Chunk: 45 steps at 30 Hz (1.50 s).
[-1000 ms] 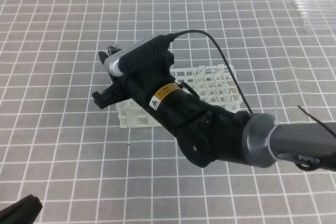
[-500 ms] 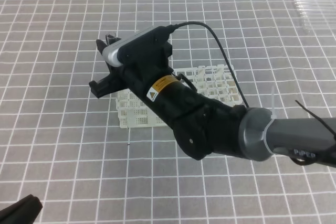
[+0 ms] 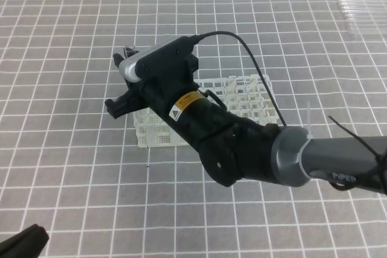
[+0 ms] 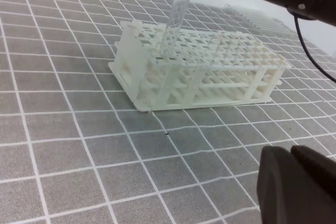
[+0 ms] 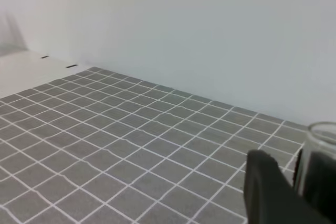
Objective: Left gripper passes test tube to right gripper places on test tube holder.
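While the right pincer (image 3: 124,86) hangs over the test tube holder (image 3: 199,113) in the high view, it should descend plumb. From the left wrist, the test tube (image 4: 177,11) dips into a near-corner hole. From the right wrist, its fingers (image 5: 273,192) clamp the tube; the left pincer (image 4: 299,187) rests together.

The high view looks down at a slant on the gridded bench (image 3: 72,167) from the robot's side, facing the white back wall, far enough to take in the rack (image 3: 242,98) and most of the right arm. The left wrist view sits low, just above the bench, looking almost level across it at the rack (image 4: 210,72) from near by; both views share that rack. The right wrist view rides higher, looking over bare bench (image 5: 105,150) toward the wall, with the tube (image 5: 323,145) close at its lower right edge.
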{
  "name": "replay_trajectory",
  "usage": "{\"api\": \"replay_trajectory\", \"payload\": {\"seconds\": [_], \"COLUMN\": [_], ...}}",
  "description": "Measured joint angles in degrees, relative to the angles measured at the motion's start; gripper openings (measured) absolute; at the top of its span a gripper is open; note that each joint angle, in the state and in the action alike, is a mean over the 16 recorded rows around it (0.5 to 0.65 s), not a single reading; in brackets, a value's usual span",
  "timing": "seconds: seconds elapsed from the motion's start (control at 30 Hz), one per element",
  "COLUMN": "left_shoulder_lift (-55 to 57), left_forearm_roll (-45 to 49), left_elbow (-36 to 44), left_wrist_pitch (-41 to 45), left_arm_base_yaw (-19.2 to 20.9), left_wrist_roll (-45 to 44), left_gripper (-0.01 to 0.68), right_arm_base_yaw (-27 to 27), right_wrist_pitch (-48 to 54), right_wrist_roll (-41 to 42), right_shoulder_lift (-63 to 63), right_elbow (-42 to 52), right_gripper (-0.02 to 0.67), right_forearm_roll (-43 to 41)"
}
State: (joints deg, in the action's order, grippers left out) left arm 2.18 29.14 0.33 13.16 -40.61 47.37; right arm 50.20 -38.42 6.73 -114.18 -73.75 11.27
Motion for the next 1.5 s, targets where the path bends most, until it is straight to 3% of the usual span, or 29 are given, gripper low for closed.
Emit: {"api": "replay_trajectory", "payload": {"seconds": [1.5], "left_shoulder_lift": [0.0], "left_forearm_roll": [0.0], "left_elbow": [0.0], "left_wrist_pitch": [0.0], "left_arm_base_yaw": [0.0], "left_wrist_roll": [0.0], "left_gripper": [0.0], "right_arm_base_yaw": [-0.5], "right_wrist_pitch": [-2.3], "right_wrist_roll": [-0.4], "right_shoulder_lift": [-2.3], "right_elbow": [-0.1], "right_gripper": [0.084], "right_forearm_roll": [0.3]}}
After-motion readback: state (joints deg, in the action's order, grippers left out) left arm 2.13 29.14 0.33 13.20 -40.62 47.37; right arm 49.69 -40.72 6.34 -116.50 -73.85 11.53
